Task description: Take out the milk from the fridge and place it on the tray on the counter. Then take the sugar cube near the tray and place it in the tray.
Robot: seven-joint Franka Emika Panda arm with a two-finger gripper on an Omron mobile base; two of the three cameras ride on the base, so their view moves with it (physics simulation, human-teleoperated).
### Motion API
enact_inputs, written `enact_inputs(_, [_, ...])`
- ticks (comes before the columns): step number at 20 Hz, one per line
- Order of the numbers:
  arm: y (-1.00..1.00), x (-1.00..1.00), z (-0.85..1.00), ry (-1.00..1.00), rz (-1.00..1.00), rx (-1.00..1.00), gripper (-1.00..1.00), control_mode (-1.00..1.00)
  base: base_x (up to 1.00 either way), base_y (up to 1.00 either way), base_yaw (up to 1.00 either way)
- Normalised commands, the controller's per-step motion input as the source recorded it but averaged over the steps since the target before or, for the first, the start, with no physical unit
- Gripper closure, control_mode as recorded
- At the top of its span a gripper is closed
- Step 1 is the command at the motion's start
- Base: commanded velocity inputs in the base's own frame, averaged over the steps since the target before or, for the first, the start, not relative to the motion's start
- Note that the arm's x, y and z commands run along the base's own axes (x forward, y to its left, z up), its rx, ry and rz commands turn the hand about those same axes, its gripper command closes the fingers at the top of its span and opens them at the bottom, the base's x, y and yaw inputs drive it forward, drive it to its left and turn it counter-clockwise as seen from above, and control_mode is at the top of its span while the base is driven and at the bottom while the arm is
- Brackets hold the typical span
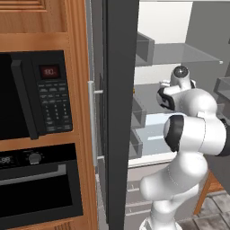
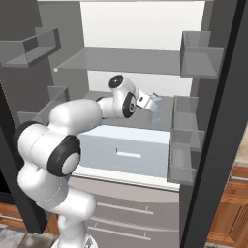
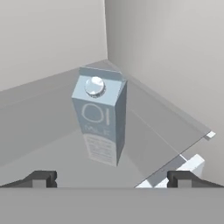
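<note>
Inside fridge [image 2: 140,29], one milk [image 3: 101,116], claw [image 3: 111,178] spread

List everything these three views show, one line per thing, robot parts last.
milk: one, pale blue-grey carton with a round cap, upright on a fridge shelf near the back corner.
fridge: one, doors open, dark grey-black doors, light grey inside.
glass shelf: one, clear grey, upper fridge interior.
door bins: several, translucent grey, on both open doors.
drawer: one, pale blue-white, below the milk's shelf.
microwave: one, black, in the wooden cabinet left of the fridge.
wall oven: one, black, under the microwave.
arm: one, white with dark joints, reaching into the fridge.
gripper: one, dark fingertips spread wide, short of the milk.
</note>
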Motion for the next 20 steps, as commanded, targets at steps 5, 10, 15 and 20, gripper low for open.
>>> enact_inputs(5, [-0.13,0.16,-0.01,0.00,0.00,0.00,-1.00,-1.00,0.00,0.00,0.00])
enact_inputs(10, [-0.05,0.19,-0.03,0.00,0.00,0.00,-1.00,-1.00,0.00,0.00,0.00])
enact_inputs(15, [0.00,0.15,-0.04,0.00,0.00,0.00,-1.00,-1.00,0.00,0.00,0.00])
enact_inputs(20, [-0.01,0.18,-0.15,0.00,0.00,0.00,-1.00,-1.00,0.00,0.00,0.00])
